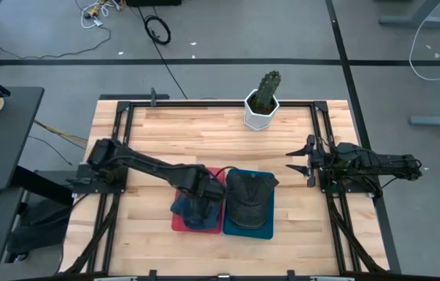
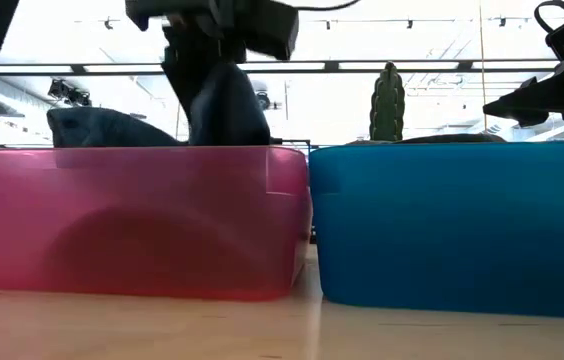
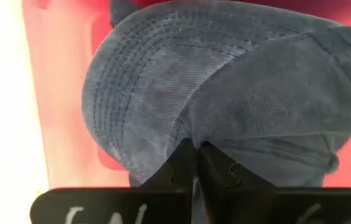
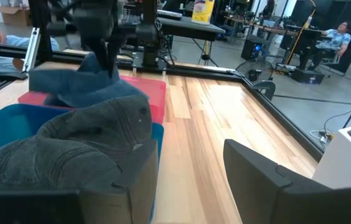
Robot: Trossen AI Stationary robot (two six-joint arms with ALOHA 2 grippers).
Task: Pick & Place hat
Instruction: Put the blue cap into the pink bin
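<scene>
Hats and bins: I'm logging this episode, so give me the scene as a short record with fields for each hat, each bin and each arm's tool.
blue hat: over the red bin, pinched at its fabric by the left tool
grey hat: lying in the blue bin
red bin: on the table, touching the blue bin's side
blue bin: beside the red bin
left tool: shut on the blue hat, above the red bin
right tool: open, waiting at the table's right edge, holding nothing
potted cactus: at the table's far edge

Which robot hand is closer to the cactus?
The right. The right gripper sits off to the cactus's side, open. The left gripper is farther, over the red bin, gripping a blue hat.
</scene>
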